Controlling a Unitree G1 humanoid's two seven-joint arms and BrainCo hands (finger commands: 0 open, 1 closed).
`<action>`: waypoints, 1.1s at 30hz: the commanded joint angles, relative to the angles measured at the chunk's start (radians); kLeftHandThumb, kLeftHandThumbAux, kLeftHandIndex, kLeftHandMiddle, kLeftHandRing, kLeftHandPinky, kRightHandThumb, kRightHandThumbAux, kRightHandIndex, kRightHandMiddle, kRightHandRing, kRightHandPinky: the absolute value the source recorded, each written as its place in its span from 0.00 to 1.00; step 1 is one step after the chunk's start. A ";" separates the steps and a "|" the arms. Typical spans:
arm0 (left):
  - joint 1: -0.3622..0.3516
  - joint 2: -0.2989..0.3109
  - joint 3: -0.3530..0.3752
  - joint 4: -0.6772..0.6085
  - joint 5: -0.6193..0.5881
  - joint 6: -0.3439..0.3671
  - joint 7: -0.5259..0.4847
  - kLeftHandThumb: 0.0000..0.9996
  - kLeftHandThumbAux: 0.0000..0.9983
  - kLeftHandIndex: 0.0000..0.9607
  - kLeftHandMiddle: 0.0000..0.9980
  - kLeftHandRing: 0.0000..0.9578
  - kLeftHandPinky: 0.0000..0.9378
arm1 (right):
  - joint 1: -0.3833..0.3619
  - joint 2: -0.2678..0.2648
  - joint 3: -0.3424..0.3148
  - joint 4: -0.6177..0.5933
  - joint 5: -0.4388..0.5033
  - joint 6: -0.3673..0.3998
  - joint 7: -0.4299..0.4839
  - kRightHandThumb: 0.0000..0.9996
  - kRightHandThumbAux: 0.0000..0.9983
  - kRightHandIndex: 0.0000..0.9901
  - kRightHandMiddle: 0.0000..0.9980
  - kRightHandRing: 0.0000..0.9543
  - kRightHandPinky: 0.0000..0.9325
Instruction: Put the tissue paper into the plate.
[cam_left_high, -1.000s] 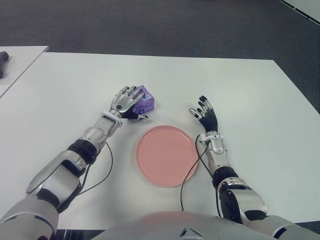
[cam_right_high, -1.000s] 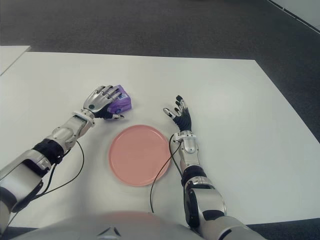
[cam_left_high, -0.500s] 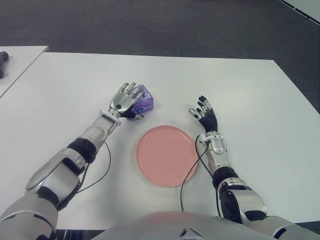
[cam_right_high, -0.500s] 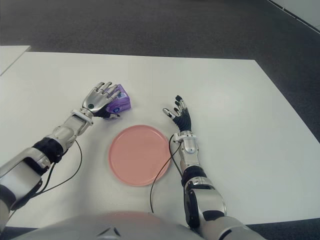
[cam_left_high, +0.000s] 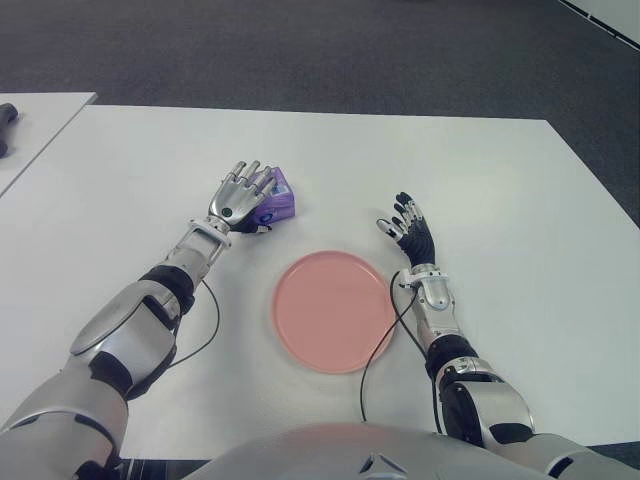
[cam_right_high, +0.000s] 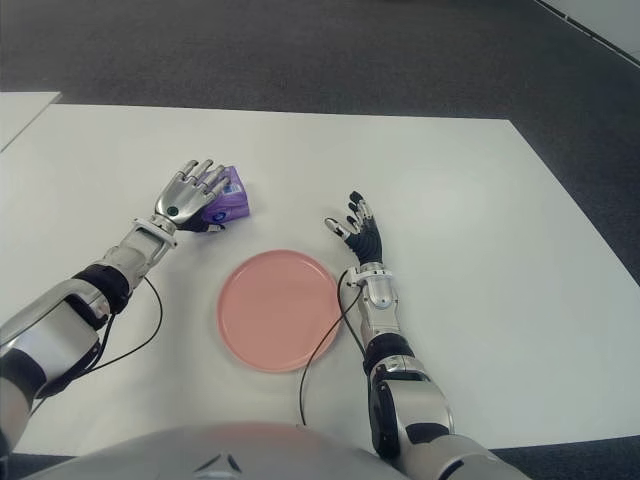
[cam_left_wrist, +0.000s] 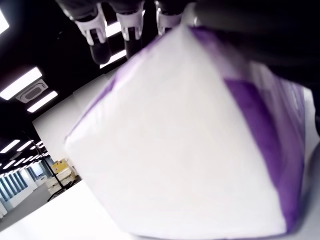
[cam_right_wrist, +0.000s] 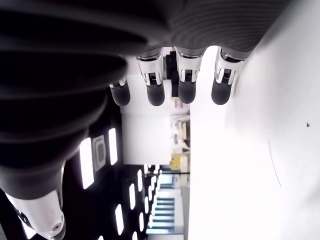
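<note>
Even, bright overhead lighting falls on the white table (cam_left_high: 500, 200), casting only faint, soft shadows beside the arms, while both wrist views are close-range, wide-angle distorted and blurred, with ceiling light panels (cam_right_wrist: 100, 150) glaring against dark surroundings.

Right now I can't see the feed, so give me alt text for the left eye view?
The left robot hand lies over a purple tissue pack on the white table, its fingers draped on the pack, beyond an empty pink plate. The right robot hand shows open and holding nothing to the right of the plate.
</note>
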 joint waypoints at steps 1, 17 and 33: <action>0.031 -0.017 -0.013 0.028 -0.023 -0.015 -0.014 0.08 0.44 0.00 0.00 0.00 0.00 | 0.076 0.002 -0.001 0.042 -0.003 0.060 -0.004 0.01 0.68 0.00 0.00 0.00 0.00; 0.037 -0.033 -0.021 0.026 -0.059 0.000 -0.034 0.10 0.45 0.00 0.00 0.00 0.00 | 0.077 -0.010 0.000 0.033 0.003 0.065 0.011 0.00 0.67 0.00 0.00 0.00 0.00; 0.054 -0.042 -0.020 0.004 -0.082 0.011 -0.016 0.07 0.44 0.00 0.00 0.00 0.00 | 0.086 -0.023 -0.005 0.012 0.014 0.087 0.041 0.00 0.69 0.00 0.00 0.00 0.00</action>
